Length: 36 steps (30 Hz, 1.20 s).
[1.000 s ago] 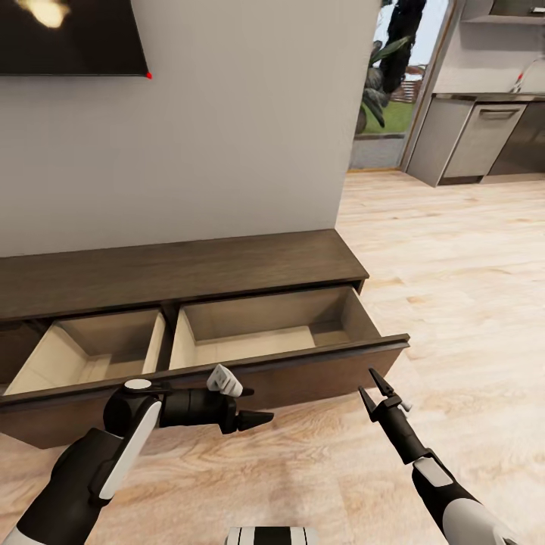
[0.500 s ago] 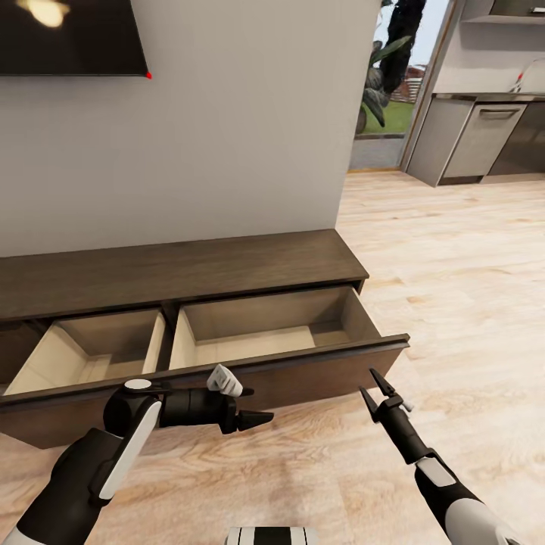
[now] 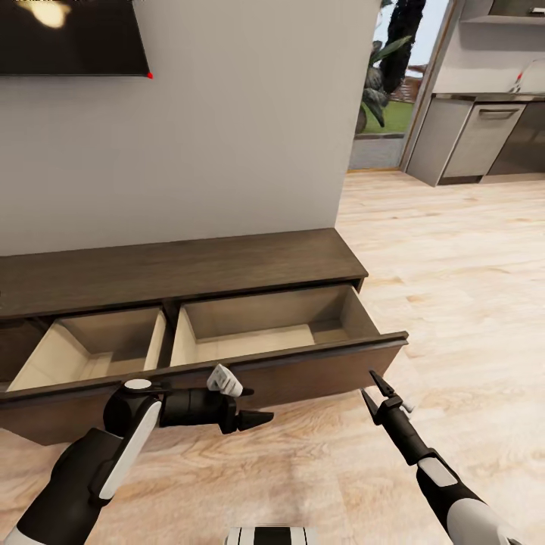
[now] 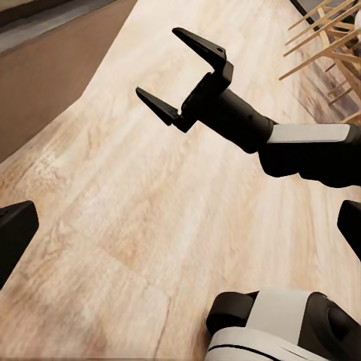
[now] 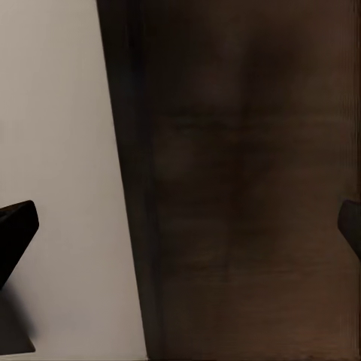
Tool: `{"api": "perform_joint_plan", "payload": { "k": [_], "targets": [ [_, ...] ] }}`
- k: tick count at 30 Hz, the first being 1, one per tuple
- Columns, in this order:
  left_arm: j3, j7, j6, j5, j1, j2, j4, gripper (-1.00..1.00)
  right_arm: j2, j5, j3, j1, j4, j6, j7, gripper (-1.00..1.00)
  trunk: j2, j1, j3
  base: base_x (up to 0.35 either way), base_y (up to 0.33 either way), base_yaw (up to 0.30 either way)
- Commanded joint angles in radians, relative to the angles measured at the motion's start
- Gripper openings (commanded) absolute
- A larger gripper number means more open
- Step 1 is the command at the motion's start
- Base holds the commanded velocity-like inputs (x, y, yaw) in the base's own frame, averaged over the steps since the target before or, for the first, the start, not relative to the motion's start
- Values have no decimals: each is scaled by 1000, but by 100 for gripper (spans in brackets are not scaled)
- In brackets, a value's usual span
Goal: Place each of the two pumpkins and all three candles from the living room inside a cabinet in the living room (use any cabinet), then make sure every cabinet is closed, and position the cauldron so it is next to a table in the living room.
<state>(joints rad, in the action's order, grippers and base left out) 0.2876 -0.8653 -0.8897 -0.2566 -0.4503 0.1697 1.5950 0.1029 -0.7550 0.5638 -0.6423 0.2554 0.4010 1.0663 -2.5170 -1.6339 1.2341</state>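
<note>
Progress: we judge nothing stowed yet; both drawers gape bare, closing remains.
Cabinet: long dark brown unit against the wall, pale wood interior.
Left gripper: we see fingers spread, holding nothing, by the drawer front.
Right gripper: spread, unloaded, near the right drawer's corner.

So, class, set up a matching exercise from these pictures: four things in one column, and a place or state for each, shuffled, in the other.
Things:
1. cabinet drawer
2. left pincer
3. right pincer
4. screen

Places or states:
A. on the wall above the cabinet
B. pulled open, nothing showing inside
C. open, pointing up at the drawer front
D. pointing sideways toward the other arm

Pairs: 1-B, 2-D, 3-C, 4-A
</note>
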Motion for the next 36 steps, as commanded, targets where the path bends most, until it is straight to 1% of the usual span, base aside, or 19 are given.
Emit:
{"api": "perform_joint_plan", "payload": {
  "k": [1,11,23,36],
  "targets": [
    [1,0,-5,-3,-1,1,0,100,0,-7,-1,0,-1,9,1,100,0,1,1,-191,0,0],
    [1,0,-5,-3,-1,1,-1,100,0,-7,-1,0,-1,9,1,100,0,1,1,-129,0,0],
    [0,0,-5,-3,-1,1,-1,100,0,-7,-1,0,-1,9,0,100,0,1,1,-15,0,0],
    [-1,4,-6,-1,-2,-2,-3,100,0,-6,-4,0,-1,8,0,100,3,6,-50,0,0,0]
  ]
}}
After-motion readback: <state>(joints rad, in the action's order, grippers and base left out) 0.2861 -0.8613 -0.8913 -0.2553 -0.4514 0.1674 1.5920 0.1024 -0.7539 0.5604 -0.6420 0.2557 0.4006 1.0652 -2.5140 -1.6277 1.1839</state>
